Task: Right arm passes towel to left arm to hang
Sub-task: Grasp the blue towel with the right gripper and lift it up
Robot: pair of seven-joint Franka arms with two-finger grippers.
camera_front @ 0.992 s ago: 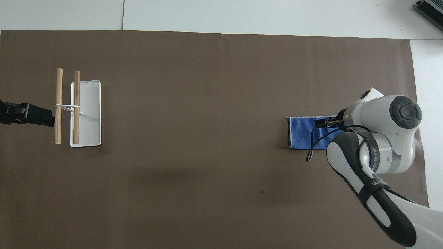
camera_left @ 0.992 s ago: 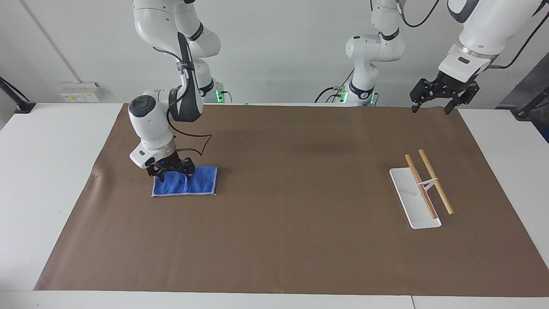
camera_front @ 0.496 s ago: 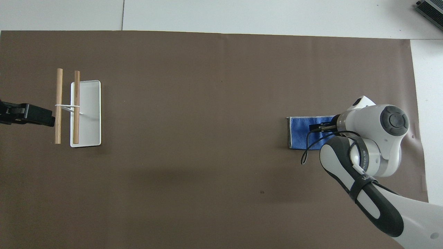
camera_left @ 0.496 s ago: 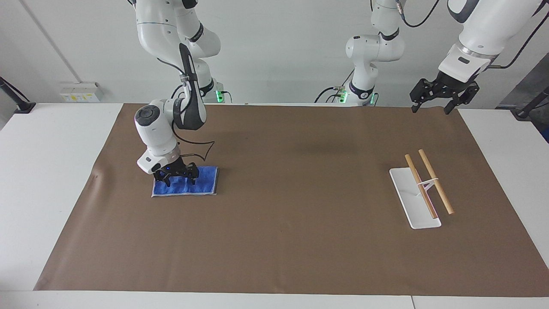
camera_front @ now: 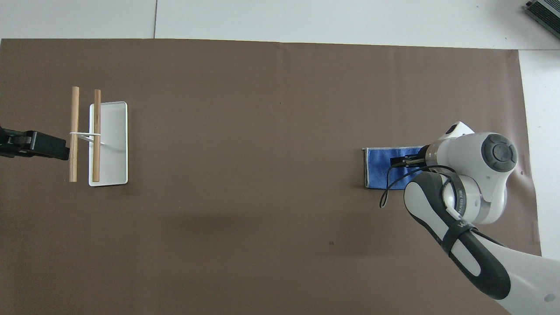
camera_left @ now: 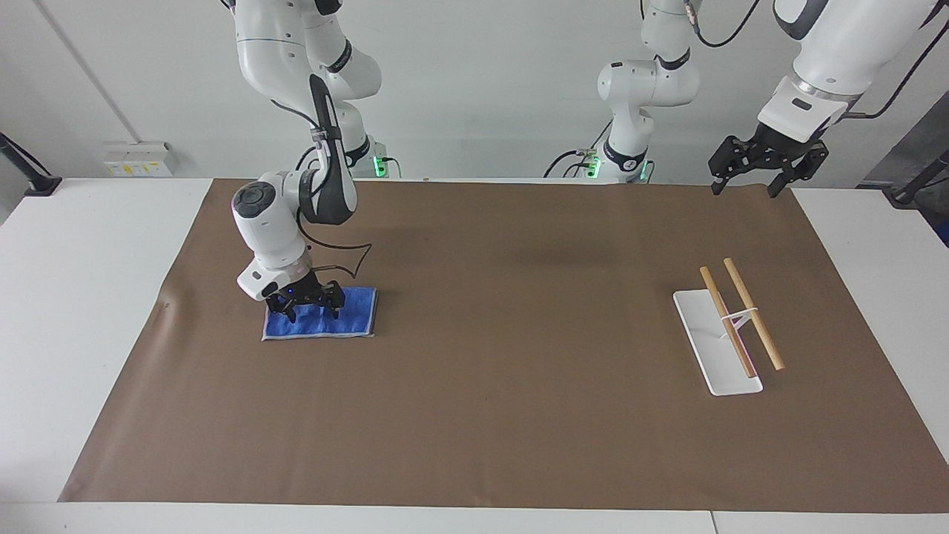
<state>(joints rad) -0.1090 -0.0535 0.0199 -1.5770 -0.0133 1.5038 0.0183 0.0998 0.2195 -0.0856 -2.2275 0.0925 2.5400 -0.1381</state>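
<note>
- Toward the right arm's end of the worktop, we see the small bright-blue rectangular terry towel (camera_left: 320,317) lying flat on the large brown mat (camera_left: 504,341), its pale edging showing along the border.
- We take the towel as our landmark. Its long axis runs along the worktop's length, from the right arm's end toward the left arm's end.
- Our right pincer (camera_left: 305,300) is low over the towel, above the half toward the right arm's end, with its black fingers spread wide. The tips look down at the cloth or just above it; we cannot tell whether they touch. Nothing is gripped yet.
- The relation that matters, as we judge it: the cloth lies directly beneath the right pincer, so the coming move is a short drop and a close, not a sideways reach. We would expect the grip to gather a pinch of terry and not the whole width.
- The overhead view hides most of that half of the towel under the right arm's white wrist (camera_front: 477,175), so we read the contact from the facing view only.
- Our left pincer (camera_left: 767,165) waits high up, well apart from the towel, over the mat's edge at the left arm's end, with its fingers spread and empty.
- Well apart from the towel, toward the left arm's end, stands the white flat-based rack with two wooden rods (camera_left: 730,326); its rods run crosswise to the towel's long axis.
- The right arm is by far the nearer to the towel; the left arm is the nearer to the rack.
</note>
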